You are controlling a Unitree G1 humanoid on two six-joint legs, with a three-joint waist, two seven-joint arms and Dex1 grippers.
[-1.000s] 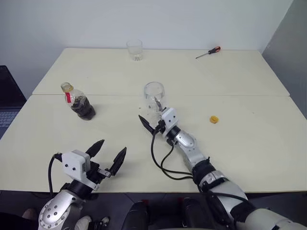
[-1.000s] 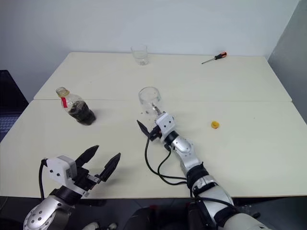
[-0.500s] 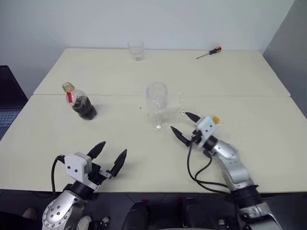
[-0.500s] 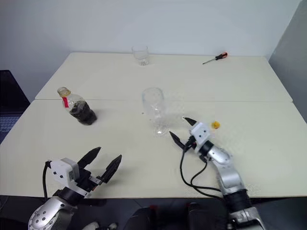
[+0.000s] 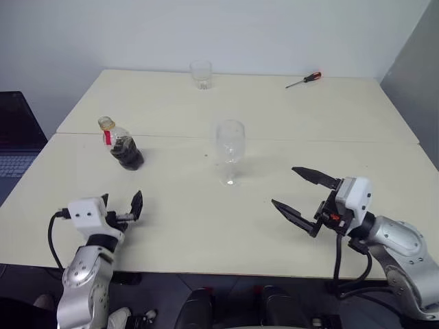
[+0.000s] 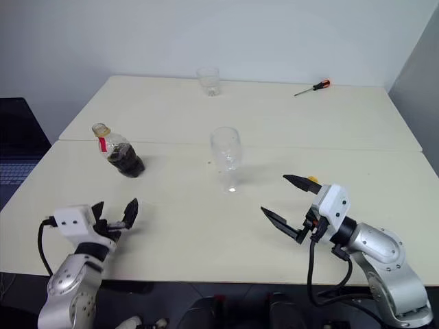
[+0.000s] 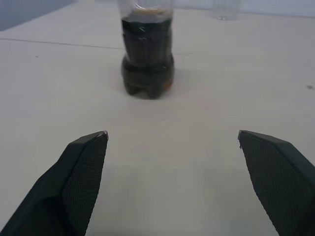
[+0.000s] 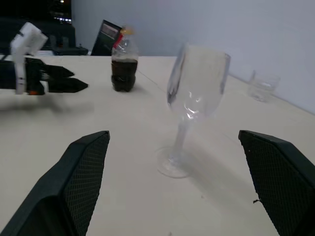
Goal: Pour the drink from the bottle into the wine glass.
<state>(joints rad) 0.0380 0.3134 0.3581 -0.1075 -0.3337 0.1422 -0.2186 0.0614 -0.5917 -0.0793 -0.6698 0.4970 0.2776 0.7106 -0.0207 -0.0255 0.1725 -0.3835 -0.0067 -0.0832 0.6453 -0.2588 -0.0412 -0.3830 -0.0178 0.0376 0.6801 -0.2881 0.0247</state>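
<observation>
The bottle (image 5: 122,145) stands upright at the table's left, about half full of the dark drink (image 7: 147,69), with a red strip on its neck. My left gripper (image 5: 122,205) is open, level and pointing at the bottle from a short way in front of it, touching nothing. The wine glass (image 5: 230,144) stands upright and empty near the table's middle. My right gripper (image 5: 283,186) is open to the right of the glass and nearer to me, pointing toward it, with nothing between its fingers. From the right wrist the glass (image 8: 197,83) shows ahead, apart from the fingers.
A short clear tumbler (image 5: 201,73) and a red-handled screwdriver (image 5: 304,80) lie at the far edge. A small yellow cap (image 6: 313,180) sits on the table by my right gripper's far finger. A laptop (image 5: 14,137) lies off the table's left side.
My right gripper drew back from the wine glass, to the right and toward me, leaving it standing. My left gripper moved forward and left, toward the bottle. The camera shifted slightly.
</observation>
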